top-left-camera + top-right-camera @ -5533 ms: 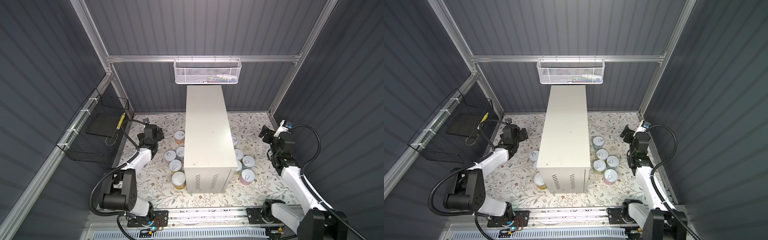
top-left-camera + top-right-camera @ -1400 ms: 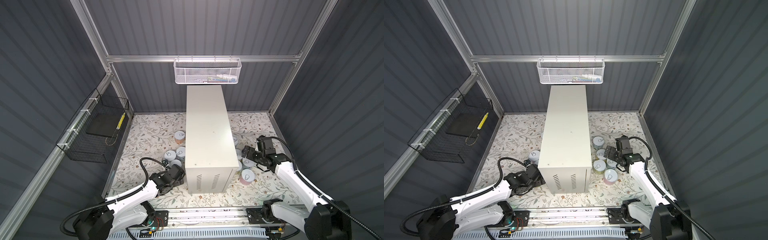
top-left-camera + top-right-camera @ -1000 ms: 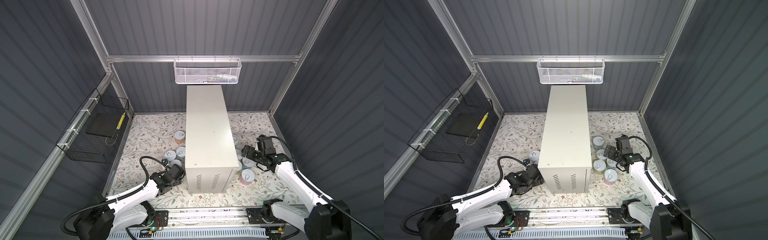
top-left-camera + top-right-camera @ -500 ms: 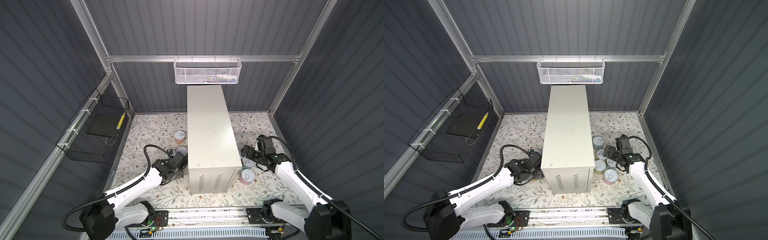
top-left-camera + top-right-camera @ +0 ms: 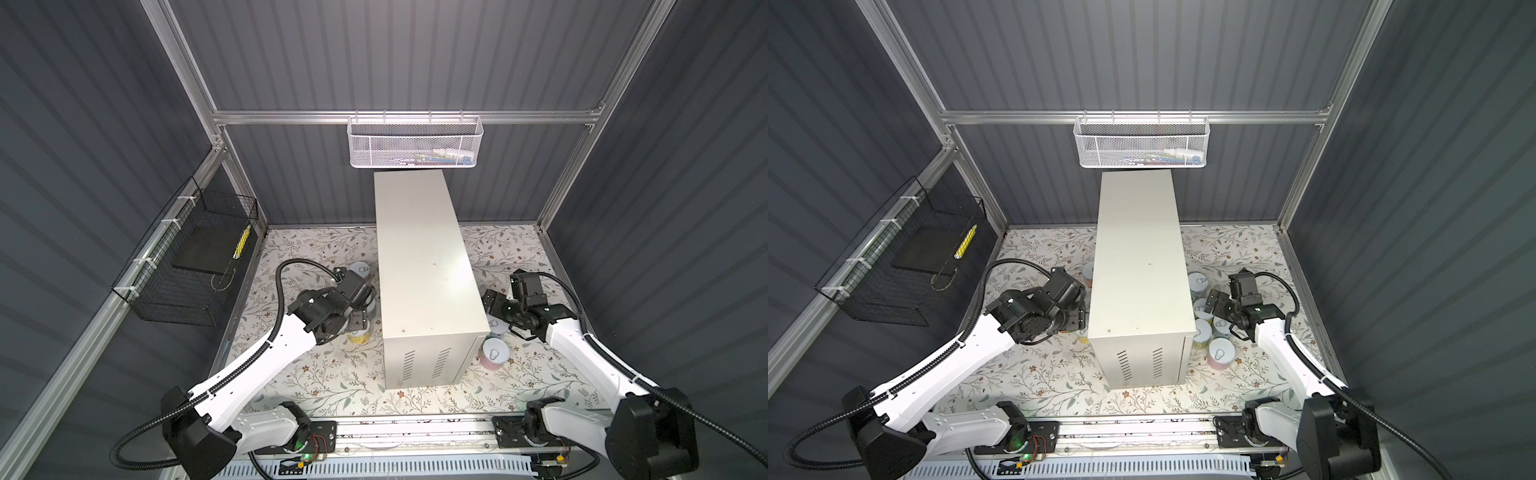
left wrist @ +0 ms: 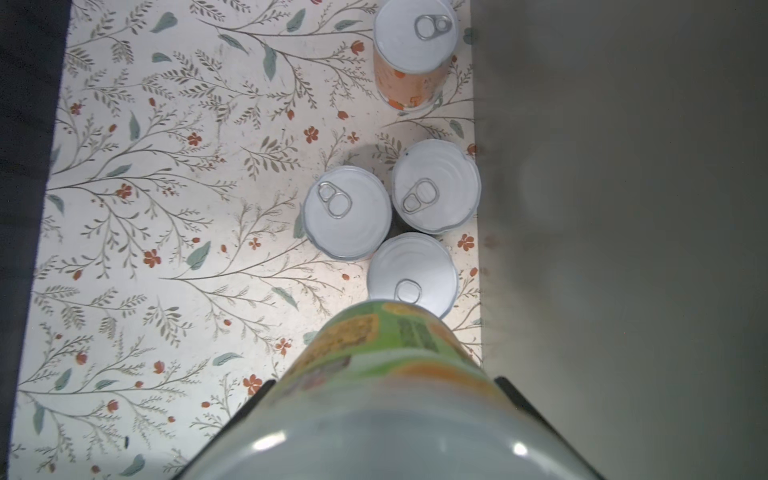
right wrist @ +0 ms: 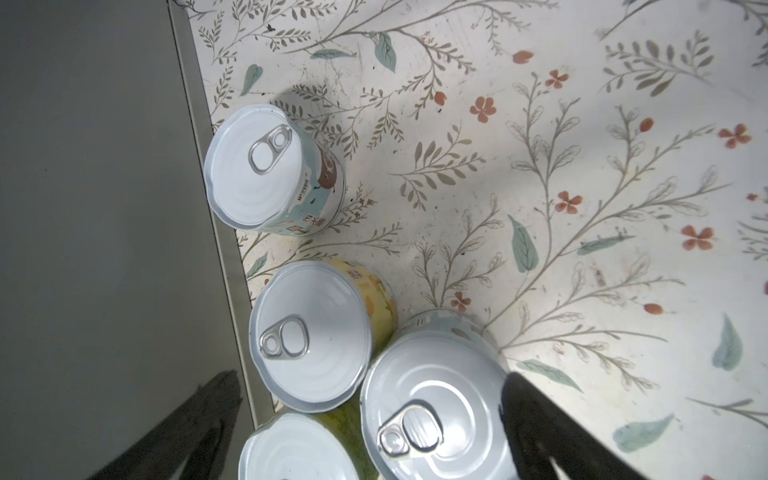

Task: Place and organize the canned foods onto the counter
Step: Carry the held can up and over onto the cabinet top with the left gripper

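The left hand [image 6: 384, 395], clenched on a green-and-orange can [image 6: 382, 345], has climbed since a second ago from the lower front corner of the off-white cabinet [image 5: 424, 266] to its left wall, left of centre in both top views. The right hand [image 7: 368, 415] stays released, spread over upright cans [image 7: 309, 332] just right of the cabinet on the floral surface [image 5: 316, 374].

The counter top [image 5: 419, 249] is completely bare, loads of room, only the white mesh basket [image 5: 413, 145] hangs over its far end. Down low it's cramped: cans [image 5: 1219, 352] crowd tight against both its long sides. Outer floor [image 5: 307, 245] is open.
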You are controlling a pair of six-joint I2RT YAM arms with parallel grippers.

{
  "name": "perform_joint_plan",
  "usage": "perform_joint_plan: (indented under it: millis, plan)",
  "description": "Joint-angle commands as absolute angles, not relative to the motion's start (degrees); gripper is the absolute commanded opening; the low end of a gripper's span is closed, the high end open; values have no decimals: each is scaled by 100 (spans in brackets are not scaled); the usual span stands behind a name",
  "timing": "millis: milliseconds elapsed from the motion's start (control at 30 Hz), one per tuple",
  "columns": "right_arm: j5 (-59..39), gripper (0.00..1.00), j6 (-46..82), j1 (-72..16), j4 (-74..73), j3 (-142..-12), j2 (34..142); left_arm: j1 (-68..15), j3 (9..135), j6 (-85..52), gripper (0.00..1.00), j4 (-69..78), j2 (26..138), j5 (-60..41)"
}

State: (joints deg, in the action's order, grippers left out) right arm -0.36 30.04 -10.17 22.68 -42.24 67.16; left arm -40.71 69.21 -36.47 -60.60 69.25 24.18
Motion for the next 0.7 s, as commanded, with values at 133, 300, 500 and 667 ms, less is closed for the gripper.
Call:
perform_joint_plan:
  millis: [133,300,500,667]
  plan:
    - [-120,99,3040,-1248,2494,-4535,6493,-3221,8223,-2654,0,-6723,6782,2859]
    - [159,99,3115,-1559,2946,-4778,6451,-2876,8997,-2211,0,-6568,7198,2746]
    - [377,97,3393,-1976,3220,-4867,6103,-2236,10192,-1569,0,-6342,7875,2503]
    - [629,96,3661,-2438,3453,-4987,6081,-2064,11997,-1091,0,-6808,8953,2157]
